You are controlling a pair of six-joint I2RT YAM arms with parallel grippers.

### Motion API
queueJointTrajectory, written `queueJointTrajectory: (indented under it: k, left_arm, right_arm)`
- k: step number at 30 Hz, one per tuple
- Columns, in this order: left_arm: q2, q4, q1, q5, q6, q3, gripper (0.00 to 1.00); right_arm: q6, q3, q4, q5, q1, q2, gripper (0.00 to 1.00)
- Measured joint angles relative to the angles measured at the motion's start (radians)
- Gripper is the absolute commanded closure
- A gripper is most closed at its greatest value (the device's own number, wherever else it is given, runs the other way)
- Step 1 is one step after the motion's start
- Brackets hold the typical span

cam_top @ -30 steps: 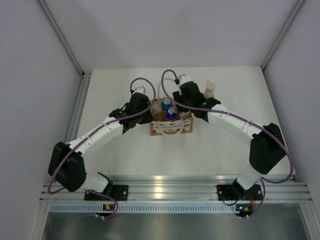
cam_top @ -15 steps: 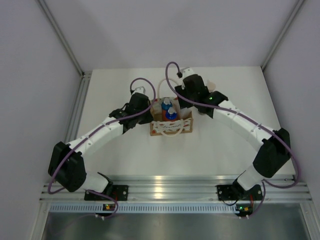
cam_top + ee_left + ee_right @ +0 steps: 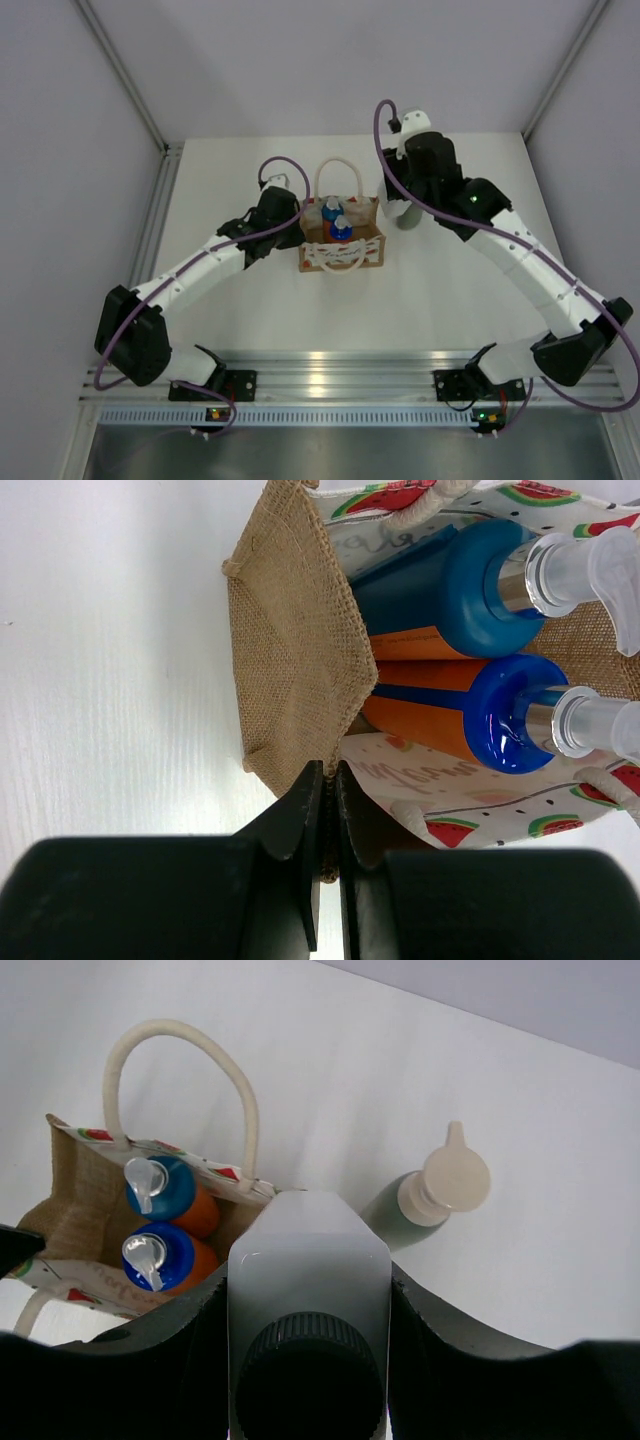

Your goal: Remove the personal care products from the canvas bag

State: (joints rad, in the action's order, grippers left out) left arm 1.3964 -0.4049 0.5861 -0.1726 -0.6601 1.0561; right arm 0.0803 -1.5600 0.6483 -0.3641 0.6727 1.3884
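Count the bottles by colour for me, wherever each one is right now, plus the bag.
Blue-and-orange bottles, inside the canvas bag: 2
Grey-green pump bottle, standing on the table: 1
White bottle with dark cap, in the right gripper: 1
The canvas bag itself: 1
Total: 4 bottles and 1 bag, 5 things

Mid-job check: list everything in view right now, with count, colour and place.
canvas bag: 1, brown burlap, cream rope handles, table centre
blue-and-orange bottle: 1, upright inside the bag
orange bottle: 1, blue cap, inside the bag beside it
pump bottle: 1, grey-green, beige top, standing on the table right of the bag
white bottle: 1, dark cap, out of the bag
table: 1, white
left gripper: shut on the bag's side wall
right gripper: shut on the white bottle
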Motion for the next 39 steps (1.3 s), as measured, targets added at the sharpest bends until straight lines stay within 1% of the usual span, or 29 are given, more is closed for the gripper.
queueJointTrajectory:
  k: [4, 8, 13, 21, 24, 30, 39]
  left_arm:
    - [-0.001, -0.001, 0.000, -0.001, 0.000, -0.001, 1.00]
    - [-0.001, -0.001, 0.000, -0.001, -0.001, -0.002, 1.00]
    - [-0.002, 0.000, 0.000, -0.002, 0.000, -0.003, 1.00]
    - [-0.003, 0.000, 0.000, -0.005, 0.000, -0.004, 1.00]
    - [-0.003, 0.000, 0.000, -0.005, 0.000, -0.004, 1.00]
    - [-0.007, 0.002, 0.000, -0.009, 0.000, -0.011, 1.00]
    - [-0.013, 0.002, 0.000, -0.012, 0.000, -0.016, 1.00]
  right_arm:
    - [-0.010, -0.005, 0.042, -0.035, -0.008, -0.042, 1.00]
    - [-0.006, 0.006, 0.055, -0.035, -0.033, -0.076, 1.00]
    - [0.016, 0.117, 0.055, -0.023, -0.092, -0.145, 1.00]
    - [0.053, 0.412, 0.027, 0.052, -0.171, -0.214, 1.00]
    - [0.058, 0.486, 0.024, 0.079, -0.194, -0.216, 1.00]
    - [0.070, 0.580, -0.018, 0.110, -0.229, -0.228, 1.00]
    - [0.079, 0.630, -0.104, 0.154, -0.280, -0.228, 1.00]
